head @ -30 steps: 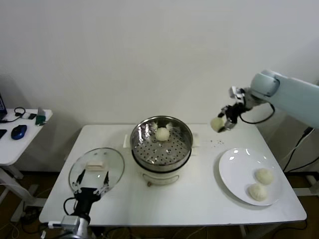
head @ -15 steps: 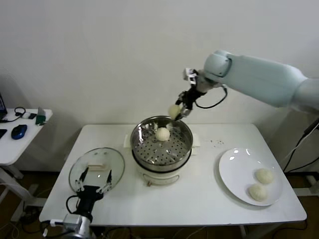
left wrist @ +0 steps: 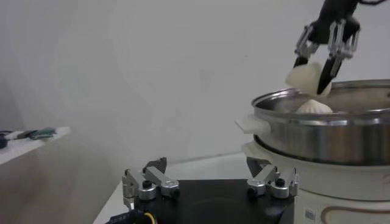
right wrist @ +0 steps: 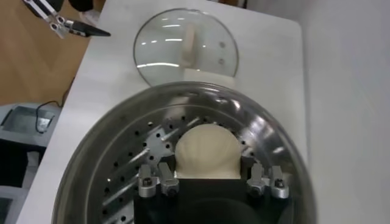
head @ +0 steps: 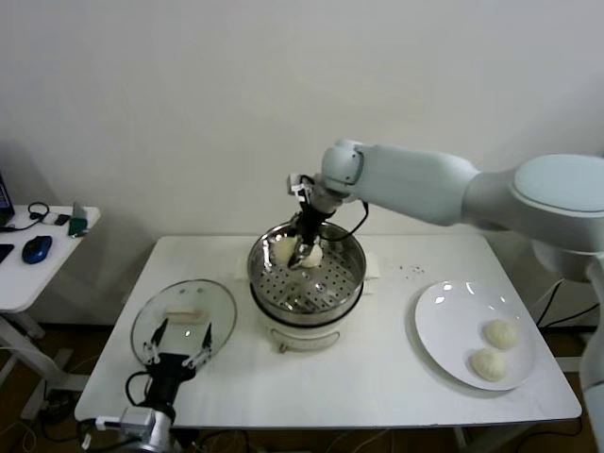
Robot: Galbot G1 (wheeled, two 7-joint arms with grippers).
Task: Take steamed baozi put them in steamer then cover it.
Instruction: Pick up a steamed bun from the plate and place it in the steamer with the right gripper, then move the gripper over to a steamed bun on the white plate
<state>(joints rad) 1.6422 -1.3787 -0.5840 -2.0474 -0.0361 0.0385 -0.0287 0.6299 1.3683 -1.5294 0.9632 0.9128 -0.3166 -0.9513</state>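
Observe that the right hand is closed around one steamed baozi, held between its fingers at about the height of the steamer's rim. In the right wrist view you see this bun directly ahead of the hand over the steel bowl, with the glass lid lying flat on the table beyond the steamer rim. The left wrist view shows what that view hides: a second baozi sits in the steamer below and to one side of the gripped bun, its top just clearing the rim. In the head view, the right arm reaches across from the right, bent at the elbow, with the wrist pointing down into the steamer. Two further baozi rest on the white plate, well to the right of the hand. The left hand sits low beside the lid, fingers spread fully and holding nothing.
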